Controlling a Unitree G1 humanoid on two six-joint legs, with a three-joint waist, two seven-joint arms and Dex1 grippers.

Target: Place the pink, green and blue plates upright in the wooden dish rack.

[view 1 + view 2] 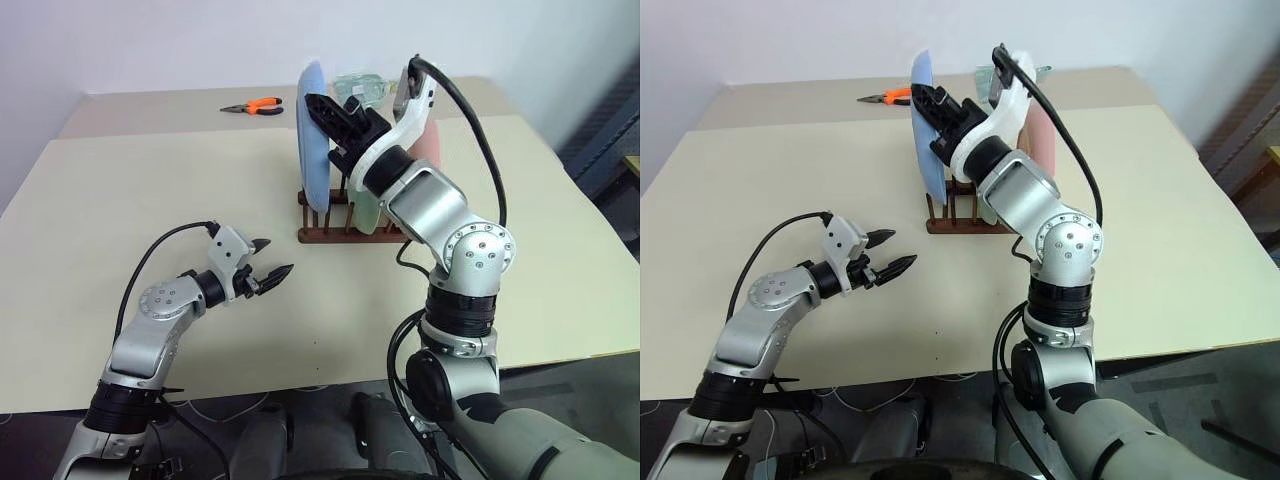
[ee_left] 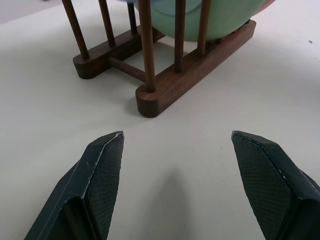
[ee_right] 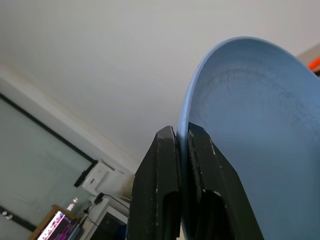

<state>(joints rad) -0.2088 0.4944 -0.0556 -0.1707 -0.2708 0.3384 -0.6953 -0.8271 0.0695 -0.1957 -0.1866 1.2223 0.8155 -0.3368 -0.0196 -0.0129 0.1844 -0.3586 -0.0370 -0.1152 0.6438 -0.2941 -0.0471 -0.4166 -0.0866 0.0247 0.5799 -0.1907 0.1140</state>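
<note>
The wooden dish rack (image 1: 345, 232) stands mid-table. The blue plate (image 1: 312, 150) is upright at the rack's left end, its lower edge down among the pegs. My right gripper (image 1: 315, 103) is shut on the plate's upper rim; the right wrist view shows both fingers (image 3: 160, 165) clamping the rim of the blue plate (image 3: 250, 125). The green plate (image 1: 366, 212) stands in the rack behind my right arm, and the pink plate (image 1: 431, 148) is further right, largely hidden. My left gripper (image 1: 272, 262) hovers open and empty over the table, in front and to the left of the rack (image 2: 165, 85).
Orange-handled pliers (image 1: 255, 105) lie at the far side of the table. A clear object (image 1: 366, 88) sits behind the rack. Bare tabletop (image 1: 150, 190) spreads to the rack's left and in front of it; the table's edge (image 1: 590, 350) runs near right.
</note>
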